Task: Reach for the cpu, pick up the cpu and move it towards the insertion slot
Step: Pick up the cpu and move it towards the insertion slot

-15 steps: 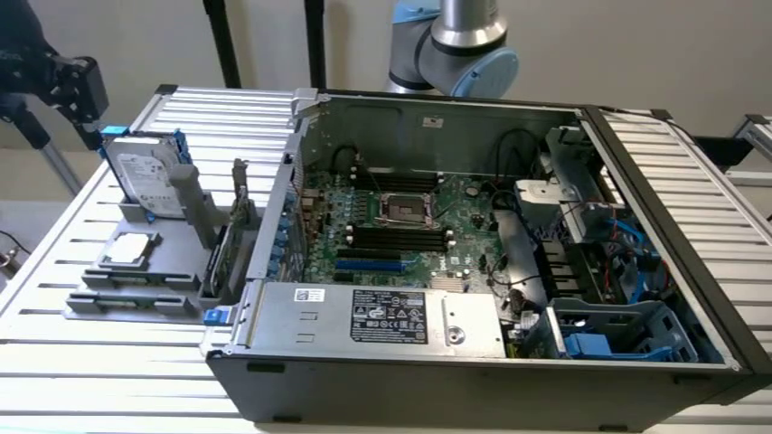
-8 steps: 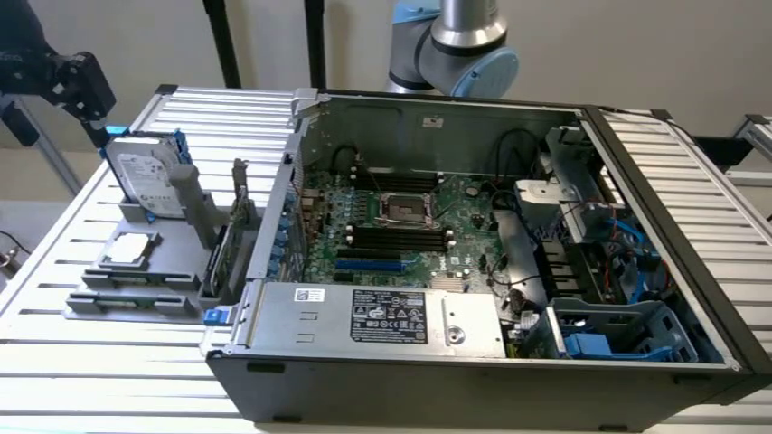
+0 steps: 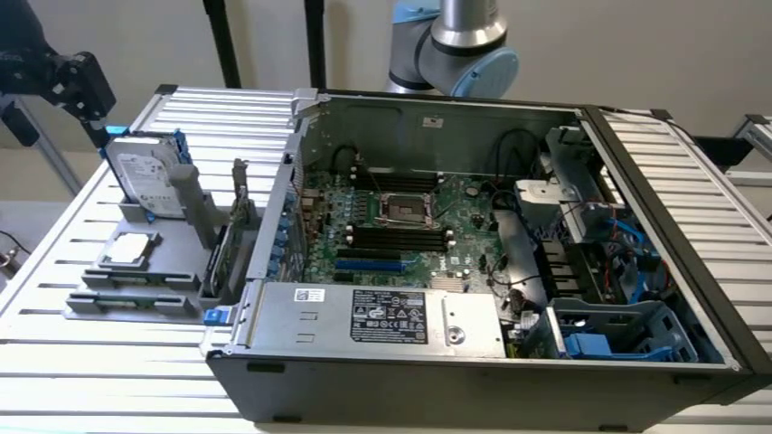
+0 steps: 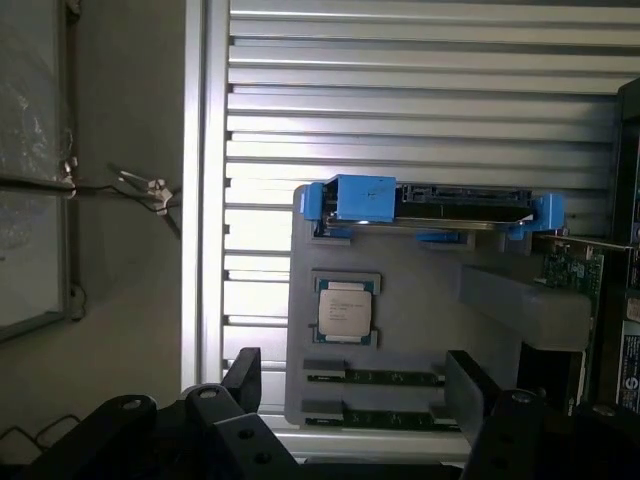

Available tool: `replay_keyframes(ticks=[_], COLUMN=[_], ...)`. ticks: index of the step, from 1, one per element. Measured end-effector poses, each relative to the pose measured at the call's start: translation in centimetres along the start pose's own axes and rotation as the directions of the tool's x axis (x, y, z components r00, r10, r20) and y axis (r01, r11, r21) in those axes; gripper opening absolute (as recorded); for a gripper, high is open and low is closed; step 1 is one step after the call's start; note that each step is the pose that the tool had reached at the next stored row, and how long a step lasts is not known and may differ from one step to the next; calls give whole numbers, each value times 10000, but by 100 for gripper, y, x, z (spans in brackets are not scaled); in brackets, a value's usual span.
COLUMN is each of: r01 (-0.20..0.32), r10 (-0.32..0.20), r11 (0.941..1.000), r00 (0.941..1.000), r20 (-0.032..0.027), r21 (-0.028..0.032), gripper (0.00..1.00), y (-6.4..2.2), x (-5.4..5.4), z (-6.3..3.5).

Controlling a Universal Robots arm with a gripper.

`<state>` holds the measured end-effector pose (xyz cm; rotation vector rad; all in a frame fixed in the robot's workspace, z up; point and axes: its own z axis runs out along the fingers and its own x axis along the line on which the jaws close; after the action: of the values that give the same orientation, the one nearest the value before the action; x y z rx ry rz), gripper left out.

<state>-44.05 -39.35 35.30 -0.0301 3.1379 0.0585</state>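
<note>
Nearest the wrist camera, gripper (image 4: 352, 362): two black, angular fingers (image 4: 243, 372) spread wide, gripping nothing, touching nothing. Hangs above a matt grey moulded tray (image 4: 420, 290).

Just beyond the fingertips, two narrow green memory sticks (image 4: 375, 378), lying parallel in grooves of the tray.

Farther on, roughly in line with the gap between the fingers, one cpu (image 4: 346, 310) (image 3: 129, 249): small, flat, square, dull silver lid with a blue-green rim, seated face up in its own square recess. Fine print on the lid, too small to read.

Beyond that, one silver hard drive (image 4: 430, 205) (image 3: 151, 185), standing on edge in a blue plastic bracket, white label unreadable. Off to one side, one green expansion card (image 4: 572, 275), also on edge.

Underneath everything, a ribbed aluminium table (image 4: 400, 100).

Farthest from the gripper, right beside the tray, an open dark computer case (image 3: 675, 271). Inside, on a green motherboard, the insertion slot (image 3: 407, 208): one square socket, shiny metal frame, dark centre, flanked by long black memory slots. Near the case's front edge, a silver power supply (image 3: 386, 316) with a black label, unreadable.
</note>
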Motion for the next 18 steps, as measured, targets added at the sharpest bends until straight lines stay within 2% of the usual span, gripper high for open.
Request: replay_keyframes(ticks=[9,18], r01=[0,0], r10=[0,0], r11=[10000,10000], r00=[10000,10000], r20=[-1,1], r21=[1,0], gripper=[83,83], y=[0,-6], x=[0,0], z=[1,161])
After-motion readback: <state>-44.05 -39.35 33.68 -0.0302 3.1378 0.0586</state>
